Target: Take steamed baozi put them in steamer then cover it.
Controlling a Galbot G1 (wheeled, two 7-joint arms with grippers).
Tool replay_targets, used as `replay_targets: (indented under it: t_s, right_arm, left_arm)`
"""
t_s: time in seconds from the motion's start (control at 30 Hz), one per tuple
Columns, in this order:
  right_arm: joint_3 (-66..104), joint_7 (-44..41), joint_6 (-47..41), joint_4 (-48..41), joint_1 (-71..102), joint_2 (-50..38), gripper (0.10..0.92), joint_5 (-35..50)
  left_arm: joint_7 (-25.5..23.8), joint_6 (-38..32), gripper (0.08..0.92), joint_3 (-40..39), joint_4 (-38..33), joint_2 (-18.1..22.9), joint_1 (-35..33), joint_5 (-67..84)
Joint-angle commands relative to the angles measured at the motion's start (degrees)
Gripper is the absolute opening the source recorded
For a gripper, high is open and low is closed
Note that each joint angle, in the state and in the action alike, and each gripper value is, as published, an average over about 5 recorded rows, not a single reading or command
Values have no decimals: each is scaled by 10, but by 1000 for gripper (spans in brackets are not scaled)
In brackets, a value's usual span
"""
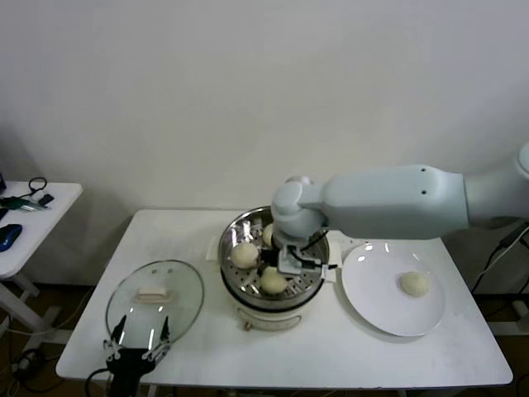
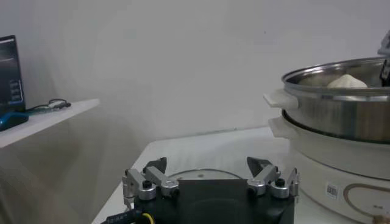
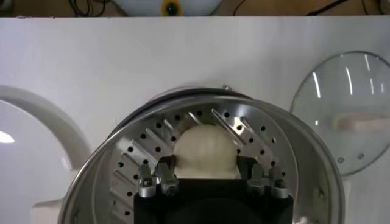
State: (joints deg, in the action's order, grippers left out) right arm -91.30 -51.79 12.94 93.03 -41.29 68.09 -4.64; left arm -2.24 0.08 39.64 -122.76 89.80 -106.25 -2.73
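White surface [image 1: 198,240] under a plain wall carries everything. Right gripper [image 1: 291,258] sits low inside the steamer [image 1: 235,233], its spread fingers bracketing a bun [image 3: 205,151] on the perforated floor; contact is unclear. Likely a placing step. One baozi [image 1: 414,284] waits on the plate [image 1: 372,306] beside it. Left gripper [image 1: 136,341] hangs open near the cover [image 1: 186,285].
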Motion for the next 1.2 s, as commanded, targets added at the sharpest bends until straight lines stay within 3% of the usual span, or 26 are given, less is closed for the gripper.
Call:
replay_targets:
  t_s: [0.03,0.37,0.53,0.73,0.97,1.2]
  right_arm:
    - [1,10,3,-14,29,17,671,-19]
    - [10,-4,38,-34,-47,-42,818,37]
    - [-24,-46,33,-76,-118,-109,822,176]
    - [-134,-81,-53,-155,-215,-204,823,323]
    - [-165,-75,-169,-178,-151,-333,823,321]
    - [-22,-53,-208,-201,42,-401,823,237]
  left_arm:
    - [0,-1,823,-1,0,0,-1,1]
    - [0,-4,823,-4,-2,1,-3,-2]
    - [0,-6,823,-4,-4,1,-4,-2]
    - [0,-8,823,-6,-7,-1,-3,-2]
    - [-1,-8,823,-11,-8,-2,1,-2]
    - [-1,-10,823,-9,-1,-3,2,-2]
